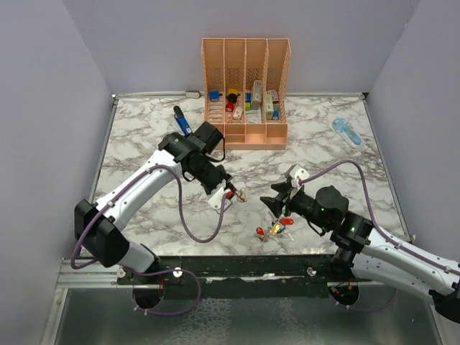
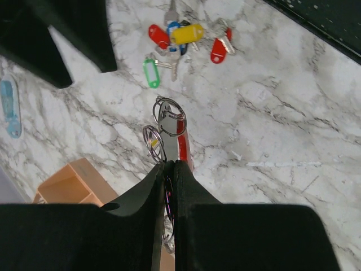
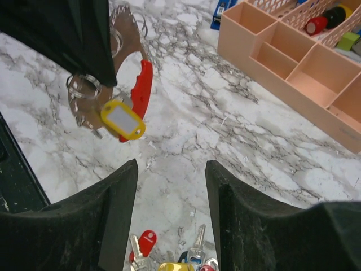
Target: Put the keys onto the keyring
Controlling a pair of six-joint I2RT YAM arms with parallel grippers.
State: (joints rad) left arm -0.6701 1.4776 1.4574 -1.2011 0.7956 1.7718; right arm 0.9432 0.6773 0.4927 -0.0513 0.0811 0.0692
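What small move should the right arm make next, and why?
Probably move the open right gripper to the keyring and grasp it, to take it over: a yellow-tagged key already hangs on the grey-and-red oval keyring clamped in the left gripper.

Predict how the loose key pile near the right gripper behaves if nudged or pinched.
Probably scatters rather than moving as one: the keys lie loose and overlapping on the smooth marble table. Lifting the green tag would probably leave its key dangling; flat shapes shouldn't roll.
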